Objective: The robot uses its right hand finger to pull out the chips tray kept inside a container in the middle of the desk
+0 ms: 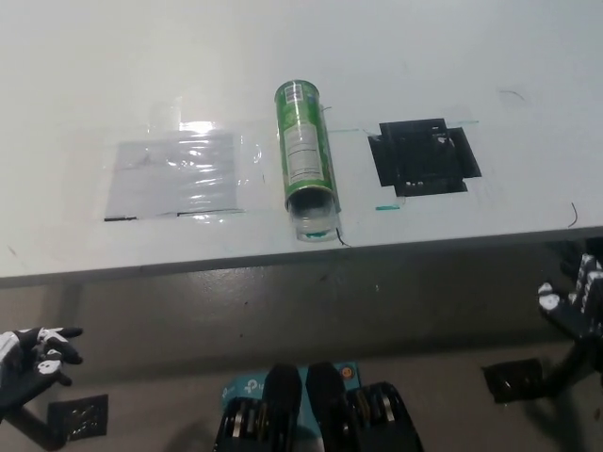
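A green chips can [305, 151] lies on its side in the middle of the white desk [283, 47], its open mouth toward the desk's near edge. A clear plastic tray end [313, 224] sticks out of the mouth a little. My black right hand [575, 297] hangs below the desk's edge at the far right, well away from the can, fingers apart and empty. My black left hand [42, 348] rests at the lower left, below the desk, fingers apart and holding nothing.
A clear taped plastic sheet [174, 174] lies flat left of the can. A patch of black tape [426, 155] sits to its right. The desk's near edge [301, 254] runs across the picture just below the can's mouth.
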Motion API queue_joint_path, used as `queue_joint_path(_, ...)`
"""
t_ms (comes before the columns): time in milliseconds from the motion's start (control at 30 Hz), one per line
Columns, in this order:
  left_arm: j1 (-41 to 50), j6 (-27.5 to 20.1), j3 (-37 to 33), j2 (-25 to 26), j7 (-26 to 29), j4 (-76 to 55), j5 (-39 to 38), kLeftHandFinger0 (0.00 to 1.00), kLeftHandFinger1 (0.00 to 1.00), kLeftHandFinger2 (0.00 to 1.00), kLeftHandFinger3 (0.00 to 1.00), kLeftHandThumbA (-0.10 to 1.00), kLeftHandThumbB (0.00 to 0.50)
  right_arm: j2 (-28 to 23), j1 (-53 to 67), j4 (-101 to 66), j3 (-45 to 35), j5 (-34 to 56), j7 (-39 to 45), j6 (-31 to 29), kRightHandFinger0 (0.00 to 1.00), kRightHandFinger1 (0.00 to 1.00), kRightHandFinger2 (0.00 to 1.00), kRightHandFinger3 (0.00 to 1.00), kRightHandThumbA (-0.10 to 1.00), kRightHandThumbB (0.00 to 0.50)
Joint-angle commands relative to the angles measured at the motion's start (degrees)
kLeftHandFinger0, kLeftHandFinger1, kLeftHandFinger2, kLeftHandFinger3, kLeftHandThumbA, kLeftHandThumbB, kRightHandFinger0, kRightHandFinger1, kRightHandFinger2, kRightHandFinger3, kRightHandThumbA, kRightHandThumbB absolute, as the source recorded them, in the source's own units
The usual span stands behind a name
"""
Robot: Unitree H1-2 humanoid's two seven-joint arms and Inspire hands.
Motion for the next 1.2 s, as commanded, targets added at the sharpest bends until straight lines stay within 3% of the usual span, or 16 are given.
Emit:
queue_joint_path(0,-1.0,1.0,1.1,0.9,-0.9,-2.1,-1.0,0.50,0.60,0.78,0.99,0.20,0.000,-2.5,-6.8,-5.0,1.8,-0.8,2.0,0.1,0.77,1.00,1.00,1.00,0.41,0.139)
queue_joint_path(100,-1.1,1.0,0.9,1.1,-1.0,-2.0,-0.9,0.49,0.60,0.79,1.00,0.19,0.000,-2.3,-9.2,-6.9,2.6,-0.5,2.0,1.5,0.77,1.00,1.00,1.00,0.40,0.154)
queue_joint_path(200,-1.0,1.0,0.9,1.1,-0.9,-2.0,-0.8,0.48,0.60,0.78,1.00,0.19,0.000,-2.7,-12.4,-7.3,4.4,-0.7,2.9,1.4,0.77,1.00,1.00,1.00,0.38,0.132)
queue_joint_path(233,-1.0,1.3,0.7,1.3,-1.0,-2.2,-0.6,0.50,0.62,0.80,1.00,0.20,0.000,-2.2,-14.8,-6.9,5.4,-1.2,2.9,1.1,0.71,1.00,1.00,1.00,0.39,0.155)
queue_joint_path(300,-1.1,1.4,0.8,1.5,-1.1,-2.1,-0.7,0.51,0.62,0.80,1.00,0.21,0.000,-2.2,-15.9,-6.8,6.5,-1.7,3.0,1.5,0.70,1.00,1.00,1.00,0.43,0.159)
queue_joint_path(367,-1.1,1.2,0.8,1.4,-1.2,-2.0,-0.9,0.51,0.61,0.79,1.00,0.22,0.000,-1.8,-17.5,-5.3,7.7,-1.5,3.6,-0.4,0.65,0.99,1.00,1.00,0.40,0.154)
queue_joint_path(433,-1.3,1.2,0.8,1.7,-1.3,-1.9,-0.8,0.52,0.63,0.81,1.00,0.23,0.000,-1.4,-18.6,-4.0,9.2,-2.0,3.8,-0.8,0.67,0.98,1.00,1.00,0.39,0.174)
queue_joint_path(500,-1.5,1.7,0.9,1.5,-1.2,-2.0,-1.0,0.51,0.63,0.81,1.00,0.20,0.000,-1.5,-19.9,-1.9,11.9,-3.5,4.6,-1.1,0.67,0.96,1.00,1.00,0.41,0.186)
queue_joint_path(633,-1.5,2.0,0.9,1.5,-1.0,-2.3,-0.8,0.51,0.63,0.80,1.00,0.21,0.000,-1.0,-21.1,1.1,13.8,-4.0,4.8,-2.4,0.67,0.92,1.00,1.00,0.36,0.196)
queue_joint_path(867,-1.8,2.2,1.0,2.4,-1.7,-2.5,-0.7,0.52,0.63,0.80,1.00,0.21,0.000,-1.0,-24.8,8.6,18.0,-6.0,6.6,-7.9,0.57,0.83,1.00,1.00,0.38,0.210)
queue_joint_path(933,-1.8,1.9,1.1,2.4,-1.9,-2.5,-0.8,0.52,0.63,0.80,1.00,0.20,0.000,-0.9,-26.9,10.8,19.9,-7.6,7.1,-8.0,0.35,0.56,1.00,1.00,0.37,0.213)
queue_joint_path(1067,-2.1,2.5,1.0,3.2,-2.0,-2.8,-0.3,0.55,0.65,0.82,1.00,0.23,0.000,-1.1,-29.6,14.5,23.3,-10.6,7.7,-11.9,0.13,0.31,1.00,1.00,0.34,0.198)
queue_joint_path(1167,-2.8,2.5,0.8,4.1,-2.2,-2.7,-0.1,0.54,0.64,0.81,1.00,0.22,0.000,-0.3,-31.6,16.7,24.9,-12.1,7.2,-12.7,0.00,0.17,1.00,1.00,0.31,0.211)
